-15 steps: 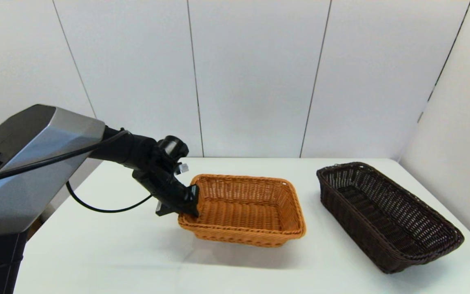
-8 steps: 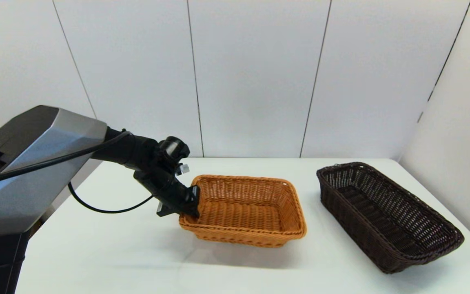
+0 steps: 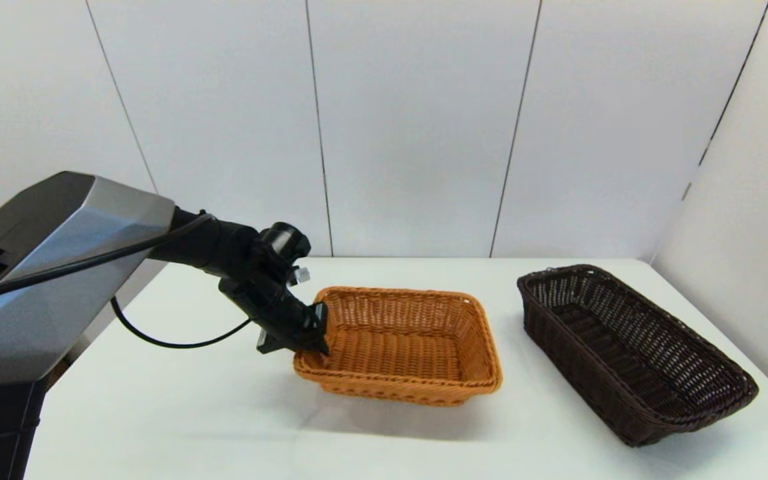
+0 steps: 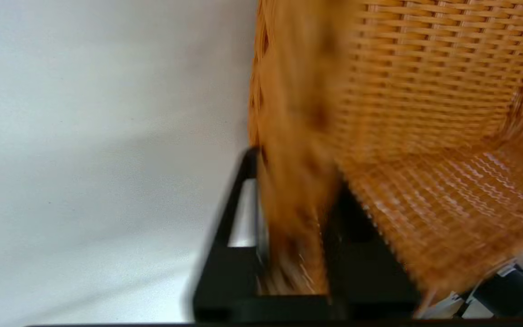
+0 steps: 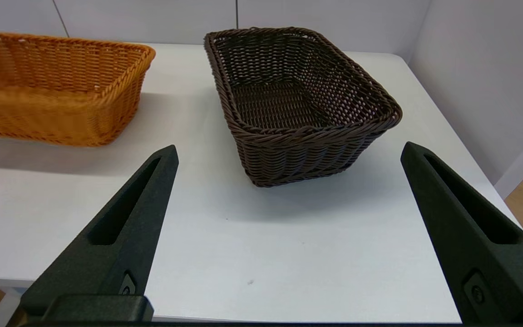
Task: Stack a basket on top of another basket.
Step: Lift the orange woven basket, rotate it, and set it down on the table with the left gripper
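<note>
The orange-tan basket point(image 3: 404, 347) hangs a little above the table at centre left, casting a shadow below it. My left gripper point(image 3: 314, 333) is opening at its left end wall. In the left wrist view, that wall of the orange-tan basket point(image 4: 425, 113) runs between the two fingers of the left gripper point(image 4: 293, 190). The dark brown basket point(image 3: 631, 353) rests on the table at the right, lying at an angle. My right gripper point(image 5: 288, 149) is open near the table's front edge, facing the near end of the dark brown basket point(image 5: 298, 91), with the orange-tan basket point(image 5: 52, 91) off to one side.
The white table point(image 3: 191, 413) is closed in by white wall panels at the back and on the right. The dark brown basket lies close to the table's right edge. The left arm's black cable point(image 3: 157, 337) loops over the table's left part.
The left gripper and the orange-tan basket have barely moved. The dark brown basket has not moved.
</note>
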